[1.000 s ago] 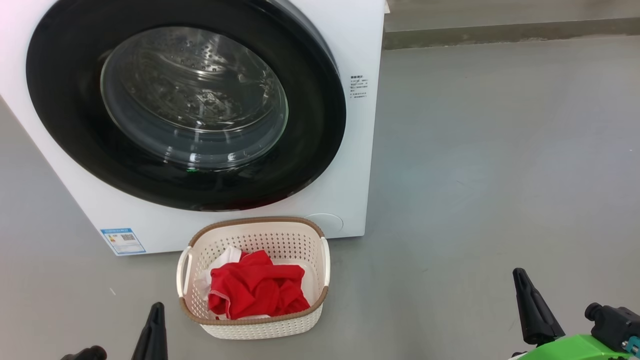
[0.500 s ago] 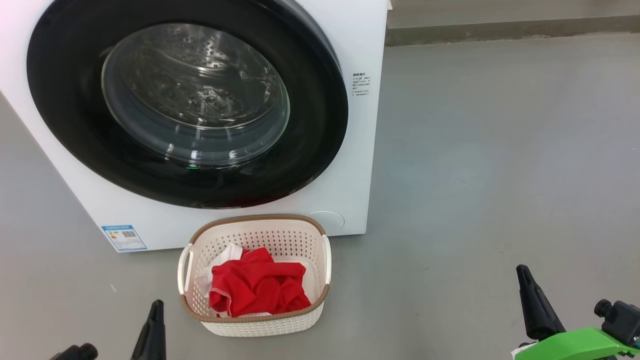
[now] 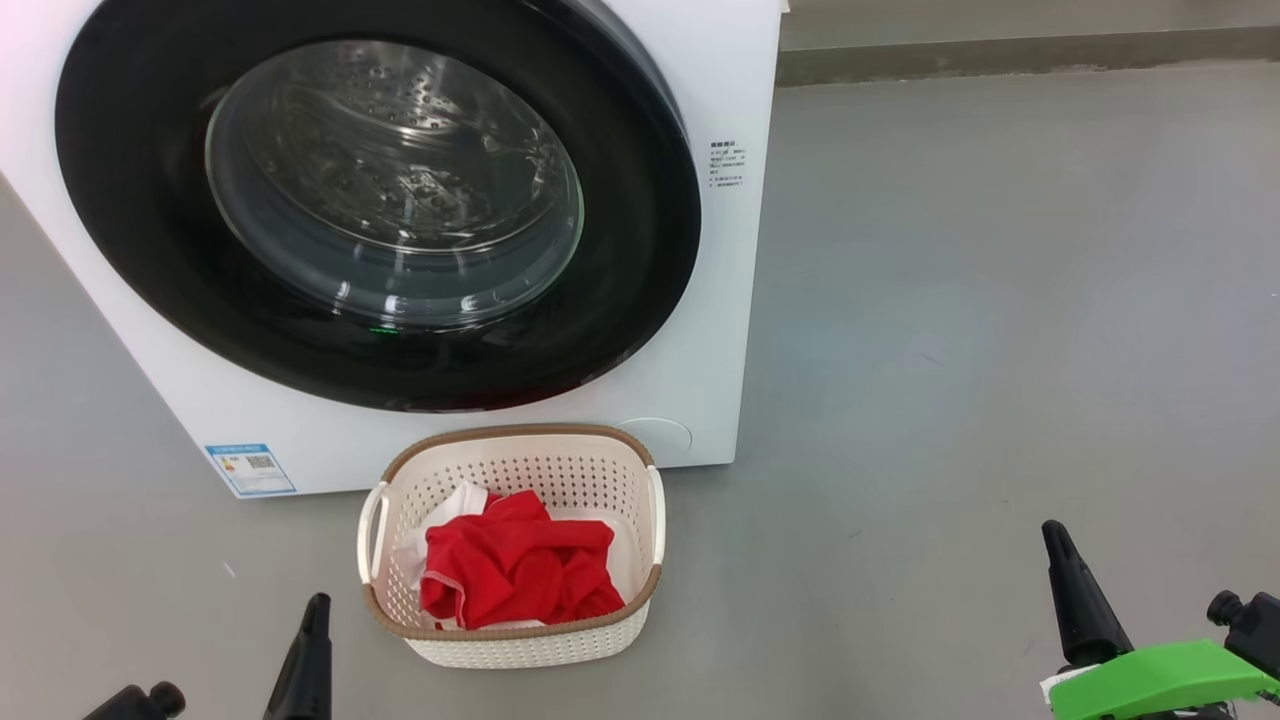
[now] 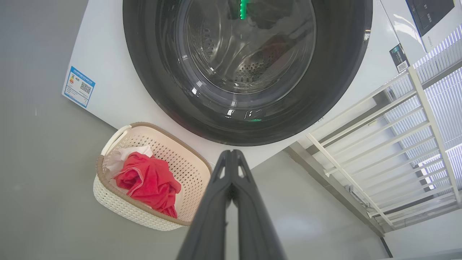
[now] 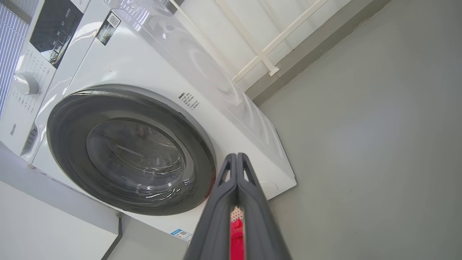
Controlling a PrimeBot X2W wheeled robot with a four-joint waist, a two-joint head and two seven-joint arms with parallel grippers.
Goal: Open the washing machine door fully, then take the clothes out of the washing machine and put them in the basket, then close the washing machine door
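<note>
The white washing machine (image 3: 720,300) stands ahead with its round black-rimmed door (image 3: 130,230) closed flat against the front; the glass shows the steel drum behind it. On the floor before it sits the cream basket (image 3: 530,645) holding the red clothes (image 3: 515,570) with a bit of white fabric. My left gripper (image 3: 312,640) is low at the bottom left, short of the basket, shut and empty. My right gripper (image 3: 1065,575) is at the bottom right, far from the basket, shut and empty. The left wrist view has the basket (image 4: 119,211), the clothes (image 4: 149,182) and the door (image 4: 151,90).
Grey floor (image 3: 1000,300) spreads wide to the right of the machine. A low kerb (image 3: 1000,60) runs along the back. A white railing (image 4: 397,144) stands beside the machine in the left wrist view. The control panel with a knob (image 5: 27,83) sits on the machine's top.
The head camera has shifted slightly, so machine and basket sit a little higher and further right. Both grippers stay shut; the right one has drifted a touch right and up.
</note>
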